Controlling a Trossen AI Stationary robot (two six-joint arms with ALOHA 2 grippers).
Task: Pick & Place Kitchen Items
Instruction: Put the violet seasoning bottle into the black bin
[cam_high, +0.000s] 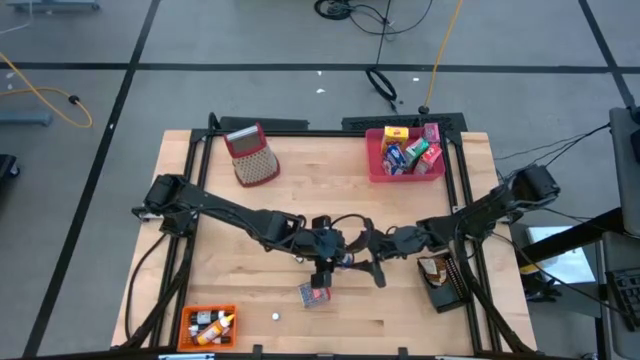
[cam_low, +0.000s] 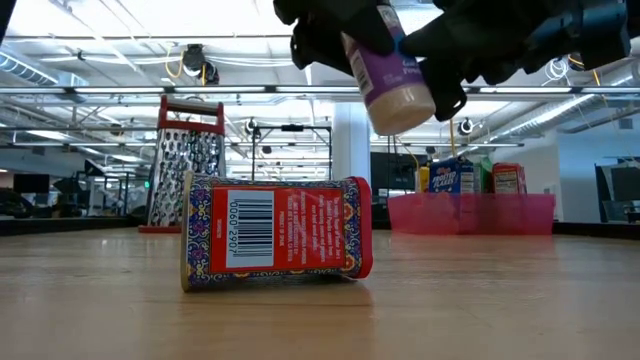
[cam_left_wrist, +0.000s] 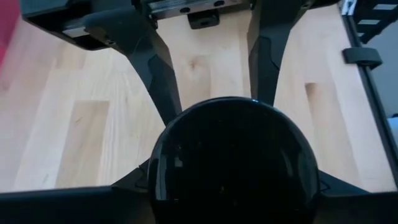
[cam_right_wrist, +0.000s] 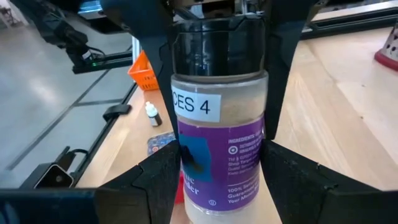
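Spice jar, label legible only from the right wrist, is clenched by both pincers above the table.

Bright overhead light, blurred left wrist close-up.

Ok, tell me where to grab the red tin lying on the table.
Grip the red tin across its two long flat sides at mid-length, coming straight down from above. It lies on its side, so those faces are exposed. Both claws are busy holding the spice jar above it.
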